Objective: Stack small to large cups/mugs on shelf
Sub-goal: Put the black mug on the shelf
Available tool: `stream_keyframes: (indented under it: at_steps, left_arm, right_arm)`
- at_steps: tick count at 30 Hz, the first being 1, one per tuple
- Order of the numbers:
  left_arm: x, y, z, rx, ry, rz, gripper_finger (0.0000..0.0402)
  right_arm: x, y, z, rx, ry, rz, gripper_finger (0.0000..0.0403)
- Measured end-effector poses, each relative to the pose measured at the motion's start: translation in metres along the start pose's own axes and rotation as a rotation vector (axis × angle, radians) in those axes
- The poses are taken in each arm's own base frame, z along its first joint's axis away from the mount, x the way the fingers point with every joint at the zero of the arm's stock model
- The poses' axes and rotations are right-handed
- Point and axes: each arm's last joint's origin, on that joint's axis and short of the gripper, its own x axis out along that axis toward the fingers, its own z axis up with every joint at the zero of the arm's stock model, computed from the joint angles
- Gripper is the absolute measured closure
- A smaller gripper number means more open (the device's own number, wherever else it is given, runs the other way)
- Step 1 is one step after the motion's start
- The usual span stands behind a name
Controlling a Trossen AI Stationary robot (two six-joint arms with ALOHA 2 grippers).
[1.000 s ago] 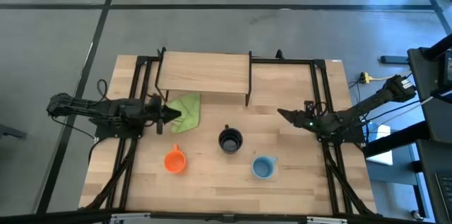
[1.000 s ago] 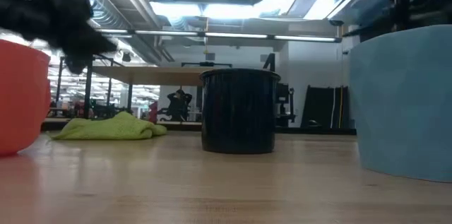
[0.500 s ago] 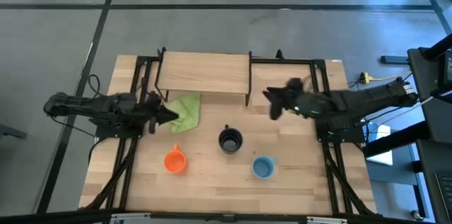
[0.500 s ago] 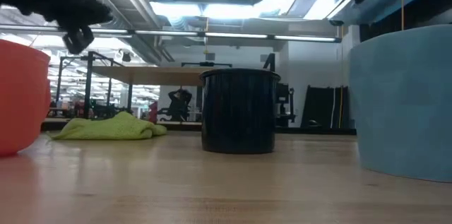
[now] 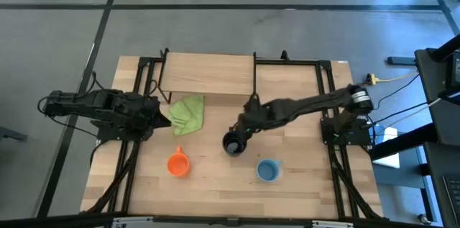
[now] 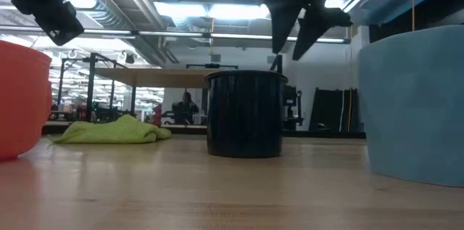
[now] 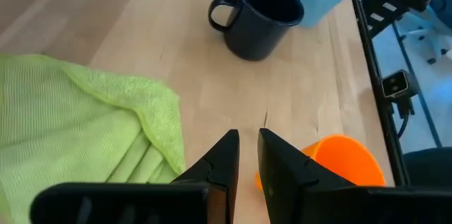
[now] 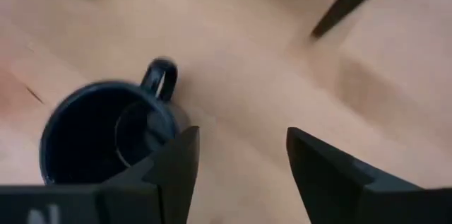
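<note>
The black mug (image 5: 233, 143) stands upright on the tabletop near the middle, its handle (image 8: 161, 79) toward the far edge. The orange mug (image 5: 177, 164) stands to its near left and the light blue mug (image 5: 267, 170) to its near right. The shelf (image 5: 208, 73) stands at the far edge. My right gripper (image 5: 243, 130) is open and hovers just above and beyond the black mug (image 8: 106, 139), touching nothing; it also shows in the low view (image 6: 297, 30). My left gripper (image 5: 164, 117) is shut and empty at the left edge of the green cloth (image 5: 188, 113).
The green cloth (image 7: 78, 125) lies crumpled on the tabletop in front of the shelf's left leg. Black metal frame rails (image 5: 327, 106) run along both sides of the table. Bare wood lies between the mugs and the near edge (image 5: 230, 203).
My right gripper has swung from the table's right side toward the left and now hangs over the black mug. My left gripper has drawn back a little toward the table's left edge and risen. The mugs and cloth have stayed in place.
</note>
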Motion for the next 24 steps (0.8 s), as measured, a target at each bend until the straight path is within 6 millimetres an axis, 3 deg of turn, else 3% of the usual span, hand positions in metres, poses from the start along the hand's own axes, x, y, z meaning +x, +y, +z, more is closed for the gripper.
stream_keyframes:
  at_steps: [6,12,24]
  left_arm:
    - [0.000,0.000,0.001,-0.014,-0.007,0.001,0.0354]
    - [0.000,-0.001,0.002,-0.015,-0.015,-0.024,0.0354]
    - [0.000,-0.002,0.001,-0.019,-0.006,-0.036,0.0354]
  right_arm:
    - [0.017,0.002,-0.013,0.188,0.032,-0.074,0.0199]
    - [0.015,0.018,-0.017,0.204,0.019,0.064,0.0202]
    - [0.035,0.031,-0.033,0.272,0.097,0.056,0.0183]
